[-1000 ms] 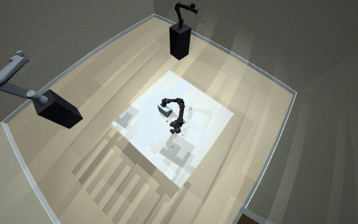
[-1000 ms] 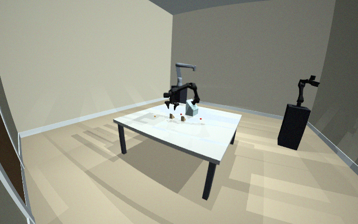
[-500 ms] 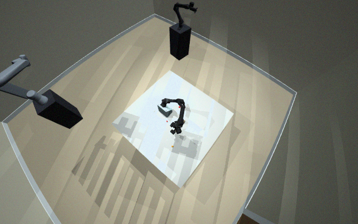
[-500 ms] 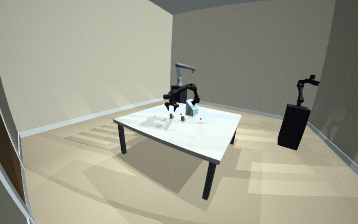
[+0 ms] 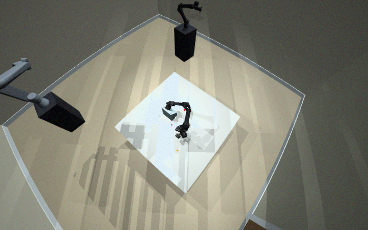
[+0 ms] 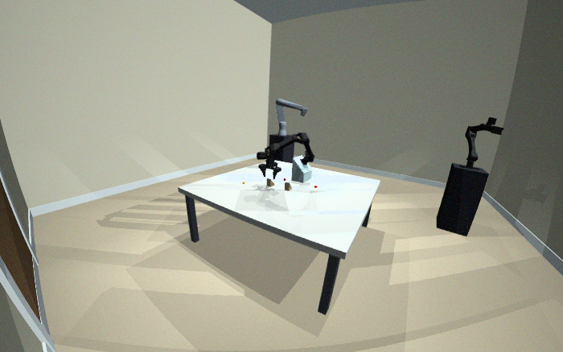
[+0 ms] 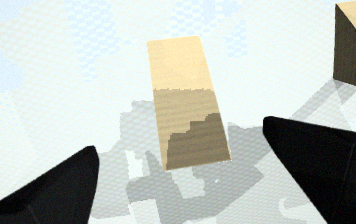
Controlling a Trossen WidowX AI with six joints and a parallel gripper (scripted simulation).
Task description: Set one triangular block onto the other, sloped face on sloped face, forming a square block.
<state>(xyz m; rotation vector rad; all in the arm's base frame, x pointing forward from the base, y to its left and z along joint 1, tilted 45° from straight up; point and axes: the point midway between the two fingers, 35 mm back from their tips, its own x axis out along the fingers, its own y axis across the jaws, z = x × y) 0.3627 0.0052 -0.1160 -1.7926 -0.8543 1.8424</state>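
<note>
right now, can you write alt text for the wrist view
An open black gripper hovers over a white table, a tan wooden block lying ahead between its spread fingertips, not gripped; a second block is cut off at upper right.

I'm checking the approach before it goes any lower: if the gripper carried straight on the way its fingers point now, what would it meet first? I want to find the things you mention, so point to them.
Probably the table top (image 5: 201, 97) (image 6: 331, 215), close by the nearer triangular block (image 6: 270, 182) (image 7: 187, 100); depth is unclear, so the open gripper (image 6: 269, 173) (image 7: 182, 139) might straddle that block.

My wrist view's edge cuts off one wooden block (image 7: 345, 57); both my fingertips run out of frame too.
</note>
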